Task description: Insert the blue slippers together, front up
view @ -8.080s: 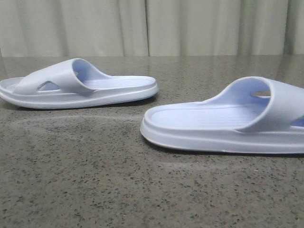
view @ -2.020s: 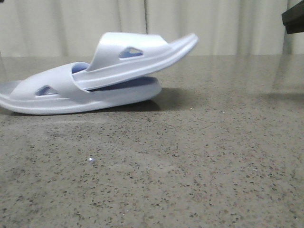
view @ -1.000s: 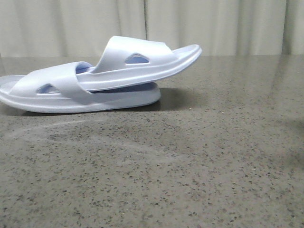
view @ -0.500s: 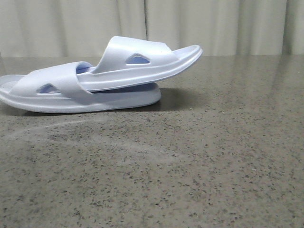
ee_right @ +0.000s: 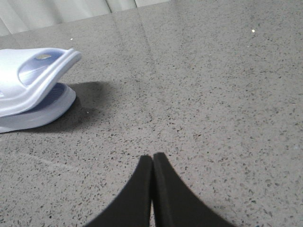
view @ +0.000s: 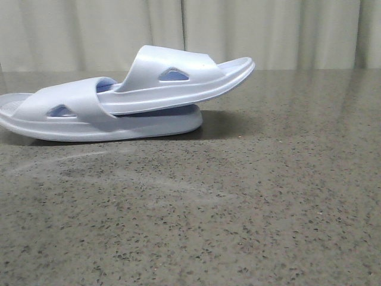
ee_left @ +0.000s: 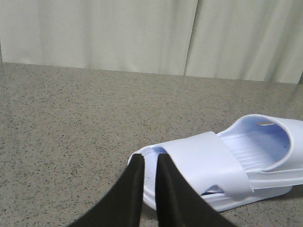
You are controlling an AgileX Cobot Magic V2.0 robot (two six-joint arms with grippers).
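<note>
Nothing much has moved in the last half second: your two blue slippers [view: 119,101] sit just as they did, but a few seconds back they lay apart on the table [view: 238,208], one at the left and one at the right. Now you see them stuck together at the left of the table in the front view. The lower slipper [view: 65,116] lies flat on its sole. The upper slipper [view: 178,80] is pushed in under the lower one's strap, and its far end tilts up off the table toward the right. A dark shadow lies beside them.

You can see no words or brand marks on the slippers.

Your left gripper [ee_left: 147,163] has its black fingers [ee_left: 131,189] nearly together with a thin gap, holding nothing, near the end of the lower slipper. Your right gripper [ee_right: 152,158] has its fingers pressed together, holding nothing, over bare table well apart from the slippers.

Pale curtains [view: 238,33] hang behind the table.
</note>
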